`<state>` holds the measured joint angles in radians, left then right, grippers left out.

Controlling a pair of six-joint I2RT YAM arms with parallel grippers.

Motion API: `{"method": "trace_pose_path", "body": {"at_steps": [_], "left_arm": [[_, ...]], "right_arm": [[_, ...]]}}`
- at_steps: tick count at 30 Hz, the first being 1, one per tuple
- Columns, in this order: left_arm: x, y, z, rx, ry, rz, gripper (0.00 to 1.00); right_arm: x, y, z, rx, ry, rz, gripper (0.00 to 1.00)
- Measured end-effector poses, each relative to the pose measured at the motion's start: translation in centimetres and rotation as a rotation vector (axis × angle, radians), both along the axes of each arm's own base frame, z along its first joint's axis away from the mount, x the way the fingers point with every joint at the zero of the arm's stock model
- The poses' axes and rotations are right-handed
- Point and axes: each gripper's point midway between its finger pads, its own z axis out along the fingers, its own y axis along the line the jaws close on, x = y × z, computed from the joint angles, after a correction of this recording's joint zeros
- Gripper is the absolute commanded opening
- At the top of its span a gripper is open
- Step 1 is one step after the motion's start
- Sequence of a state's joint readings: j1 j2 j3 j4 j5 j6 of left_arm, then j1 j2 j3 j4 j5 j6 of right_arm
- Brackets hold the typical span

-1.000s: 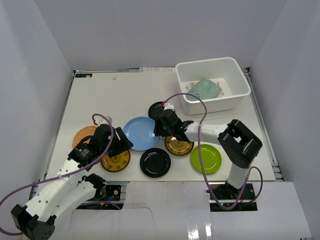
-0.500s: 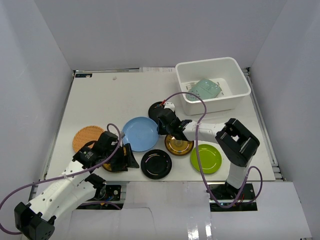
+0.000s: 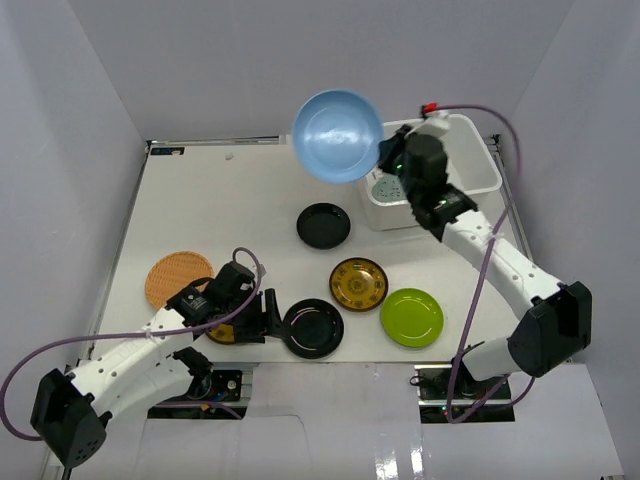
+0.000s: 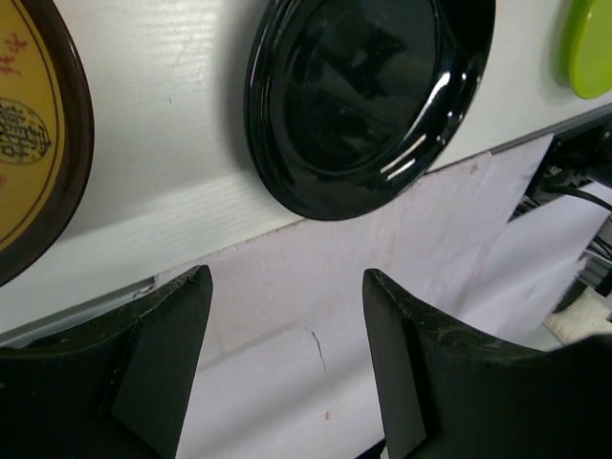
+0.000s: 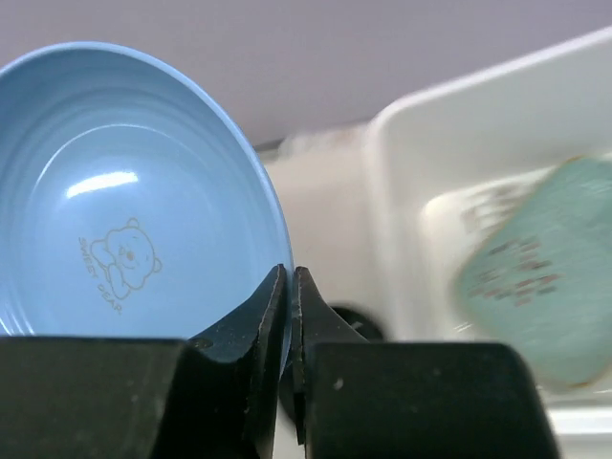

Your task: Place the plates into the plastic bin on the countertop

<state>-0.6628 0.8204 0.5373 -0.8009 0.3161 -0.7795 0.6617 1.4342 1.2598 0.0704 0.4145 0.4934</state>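
Note:
My right gripper (image 3: 386, 160) (image 5: 290, 287) is shut on the rim of the light blue plate (image 3: 338, 135) (image 5: 124, 210) and holds it high, tilted, just left of the plastic bin (image 3: 488, 165) (image 5: 449, 143). A pale green squarish plate (image 3: 386, 188) (image 5: 535, 268) lies inside the bin. On the countertop (image 3: 230, 200) lie two black plates (image 3: 323, 225) (image 3: 311, 328), a gold one (image 3: 359, 284), a lime green one (image 3: 412, 317) and an orange woven one (image 3: 178, 278). My left gripper (image 3: 268, 318) (image 4: 284, 287) stands open at the near edge, between the patterned yellow plate (image 4: 29, 143) and the near black plate (image 4: 368, 96).
Grey walls enclose the countertop on three sides. The near table edge with white sheeting (image 4: 316, 325) lies under my left fingers. My right arm's purple cable (image 3: 495, 230) loops beside the bin. The lime green plate (image 4: 588, 48) shows at the left wrist view's right edge.
My right gripper closed on the light blue plate and lifted it from the table up toward the bin. My left arm dropped toward the near edge, beside the near black plate.

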Motion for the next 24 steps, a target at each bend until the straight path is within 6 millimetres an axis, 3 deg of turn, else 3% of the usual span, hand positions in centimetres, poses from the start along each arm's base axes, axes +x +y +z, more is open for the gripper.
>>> {"method": "trace_pose_path", "body": {"at_steps": [2,5,7,9,14,18,19,22,24], "left_arm": [[0.3,-0.3,-0.5,0.025,-0.007,-0.001,0.74],[0.8,-0.6,-1.3,0.063,-0.021,0.001,0.74],[1.0,-0.9,-1.9,0.089,-0.024,-0.002,0.74],[1.1,-1.1,-2.8,0.126,-0.024,-0.009,0.74],[1.2,-1.4,-4.9,0.203,-0.018,-0.015,0.73],[1.8,-2.0,-5.5,0.209,-0.024,-0.007,0.68],[2.1,-2.2,-5.5,0.202,-0.033,-0.003,0.66],[2.7,-2.9,-5.6,0.182,-0.049,0.013,0.56],[3.1,-3.2,-5.7,0.175,-0.062,0.026,0.52]], "right_arm": [[3.2,-6.5,1.8,0.012,-0.034,-0.151,0.08],[6.1,-14.9,1.1,-0.02,-0.015,-0.341,0.08],[7.2,-18.6,-0.7,-0.052,0.032,-0.415,0.08],[8.2,-20.9,-3.0,-0.076,0.087,-0.453,0.08],[9.6,-24.6,-9.8,-0.147,0.262,-0.488,0.08],[9.6,-25.5,-13.5,-0.184,0.364,-0.477,0.16],[9.5,-25.3,-14.0,-0.185,0.378,-0.464,0.36],[9.4,-24.5,-13.9,-0.173,0.38,-0.426,0.66],[9.2,-23.9,-13.2,-0.159,0.369,-0.397,0.74]]}}
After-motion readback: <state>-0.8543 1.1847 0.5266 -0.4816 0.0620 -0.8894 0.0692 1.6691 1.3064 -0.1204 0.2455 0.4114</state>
